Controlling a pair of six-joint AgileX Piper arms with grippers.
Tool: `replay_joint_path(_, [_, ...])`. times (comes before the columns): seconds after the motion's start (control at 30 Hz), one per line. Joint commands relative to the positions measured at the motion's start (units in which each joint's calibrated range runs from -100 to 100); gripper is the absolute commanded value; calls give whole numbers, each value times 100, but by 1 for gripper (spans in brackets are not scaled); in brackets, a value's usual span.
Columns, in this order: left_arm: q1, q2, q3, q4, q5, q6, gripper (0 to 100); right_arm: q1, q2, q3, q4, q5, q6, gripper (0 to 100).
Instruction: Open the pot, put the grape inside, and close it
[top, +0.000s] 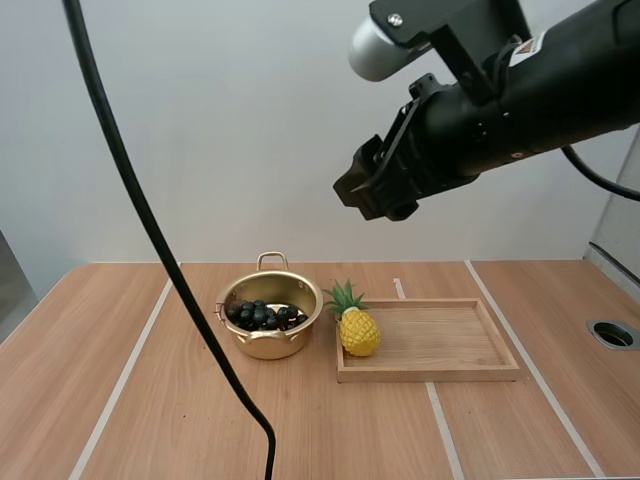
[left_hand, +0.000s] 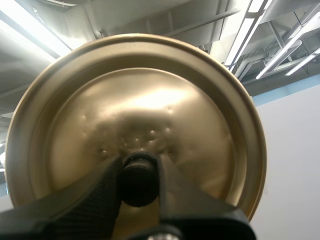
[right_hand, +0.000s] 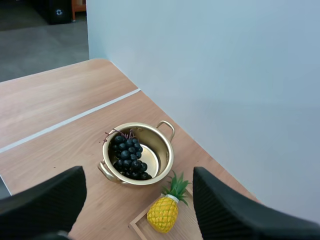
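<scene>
One step looks left. The lid, a shallow gold metal disc dimpled near its middle, is held up in the left claw, clamped on its black knob. It looks light, stiff and slick, so I'd trust only the knob. Dark grapes lie in the open pot on the table, beside a pineapple on the tray. Overhead the right claw hovers, fingers spread.

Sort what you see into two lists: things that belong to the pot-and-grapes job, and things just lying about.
Belongs to the job:
pot
grapes, already in the pot
lid, held by its knob in the left gripper
right gripper, open, above the table

Just lying about:
pineapple
wooden tray
</scene>
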Motion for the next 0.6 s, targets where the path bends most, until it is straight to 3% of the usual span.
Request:
replay_joint_path(0.0, [-15, -36, -30, 30, -188, -15, 0, -19, -433, 92, -310, 64, 140, 100])
replay_joint_path(0.13, [-15, -36, -30, 30, -188, -15, 0, -19, -997, 511, -781, 64, 180, 100])
replay_joint_path(0.43, [-15, -36, -30, 30, -188, -15, 0, 36, -2425, 1736, -922, 64, 403, 100])
replay_joint_path(0.47, [-15, -36, -30, 30, -188, -15, 0, 63, -2582, 1821, -947, 64, 470, 95])
replay_joint_path(0.5, [-15, -36, -30, 30, -188, -15, 0, 91, -2736, 1913, -1002, 64, 541, 83])
replay_joint_path(0.57, [-15, -36, -30, 30, -188, -15, 0, 142, -2997, 2017, -1104, 64, 692, 50])
